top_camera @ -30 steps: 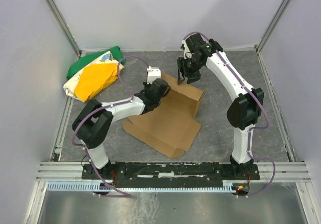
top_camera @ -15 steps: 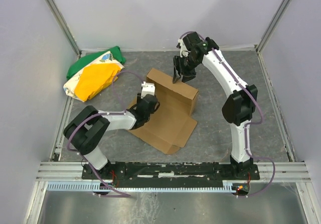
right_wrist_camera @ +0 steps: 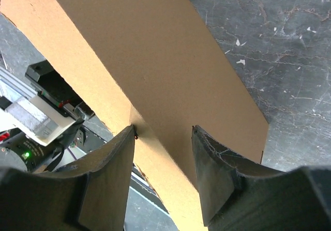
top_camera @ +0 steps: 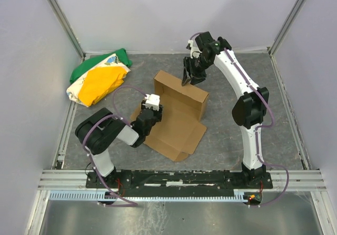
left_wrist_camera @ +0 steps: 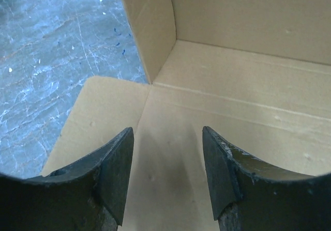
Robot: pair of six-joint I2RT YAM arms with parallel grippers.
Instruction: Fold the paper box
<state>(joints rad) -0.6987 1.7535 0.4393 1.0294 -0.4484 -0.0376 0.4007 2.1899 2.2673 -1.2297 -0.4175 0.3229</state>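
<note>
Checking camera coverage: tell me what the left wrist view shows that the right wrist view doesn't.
Left wrist only: the paper box's inside, two raised walls meeting at a corner, plus a flat flap. Right wrist only: its outer faces, with the frame rail beyond. Both: brown cardboard, grey table, and left hand or right hand open above the box.

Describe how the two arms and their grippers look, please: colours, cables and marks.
The left arm and the right arm have white links and black joint housings, and a thin purple cable runs along each. The left wrist carries a small white block. The left gripper and right gripper have dark, curved fingers with pale scuffs at the edges.
</note>
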